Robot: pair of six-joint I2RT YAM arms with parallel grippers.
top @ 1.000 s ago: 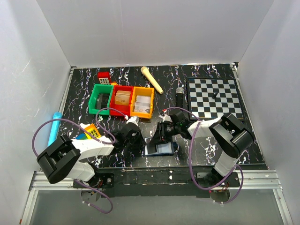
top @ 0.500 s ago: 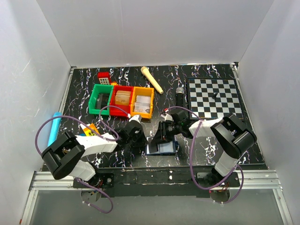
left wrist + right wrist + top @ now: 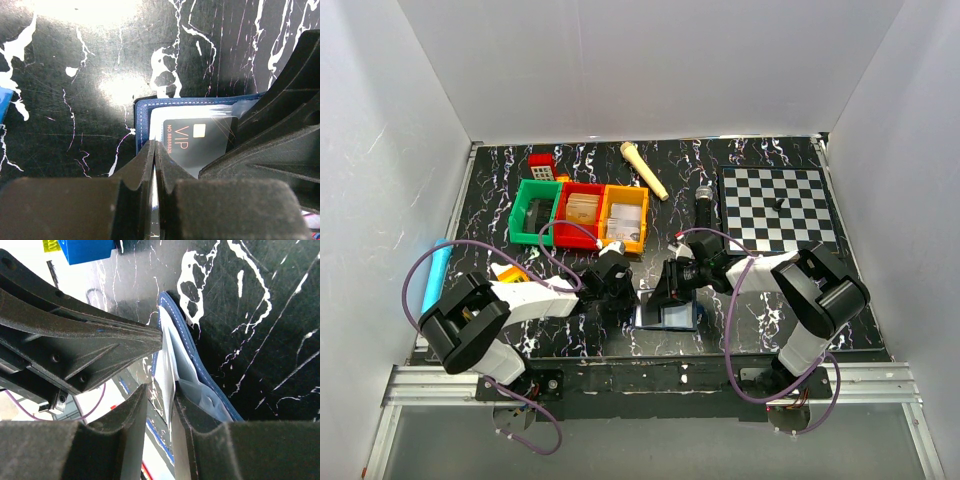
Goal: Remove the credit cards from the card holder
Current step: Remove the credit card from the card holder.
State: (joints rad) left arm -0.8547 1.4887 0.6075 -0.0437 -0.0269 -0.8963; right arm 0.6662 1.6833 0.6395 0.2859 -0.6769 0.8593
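The navy card holder (image 3: 670, 317) lies open on the black marbled table between my two grippers. In the left wrist view its navy edge (image 3: 141, 125) frames a pale clear pocket with a black "VIP" card (image 3: 202, 142) in it. My left gripper (image 3: 155, 150) is pinched shut on the holder's thin pale inner edge. It shows in the top view (image 3: 620, 292) at the holder's left side. My right gripper (image 3: 160, 400) has its jaws a little apart, astride the upright clear pocket sheet (image 3: 167, 360) beside the navy cover (image 3: 200, 365). In the top view it (image 3: 670, 293) is over the holder.
Green (image 3: 533, 212), red (image 3: 578, 213) and orange (image 3: 624, 216) bins stand behind the grippers. A chessboard (image 3: 780, 208) lies at the right, with a black cylinder (image 3: 704, 206) beside it and a wooden stick (image 3: 644, 170) at the back. A light blue tube (image 3: 437, 270) lies at the left. A blue block (image 3: 85, 249) shows in the right wrist view.
My left gripper has moved right, up to the card holder's left edge. The right gripper and the holder have shifted a little right too.
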